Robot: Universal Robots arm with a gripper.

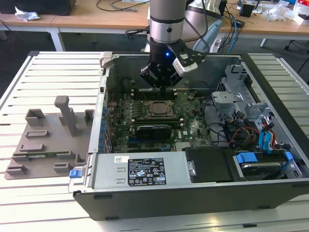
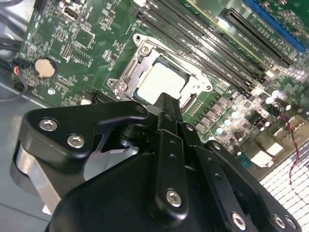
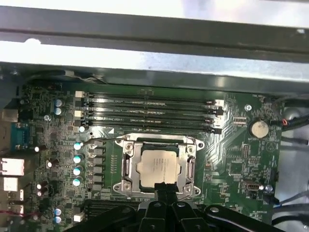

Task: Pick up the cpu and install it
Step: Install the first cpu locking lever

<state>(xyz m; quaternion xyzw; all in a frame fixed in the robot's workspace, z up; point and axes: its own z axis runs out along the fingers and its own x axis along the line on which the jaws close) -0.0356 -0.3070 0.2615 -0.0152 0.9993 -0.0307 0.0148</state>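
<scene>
Sitting in socket frame [image 3: 157, 169] — cpu [image 3: 157, 167].

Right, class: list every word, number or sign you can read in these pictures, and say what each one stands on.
No text can be read for certain.
The black-and-white label on the metal cover: print and symbols too small.
The small white sticker beside it: too small.
Top of the cpu: faint marks, blurred.
Markings on the motherboard: too small.
</scene>
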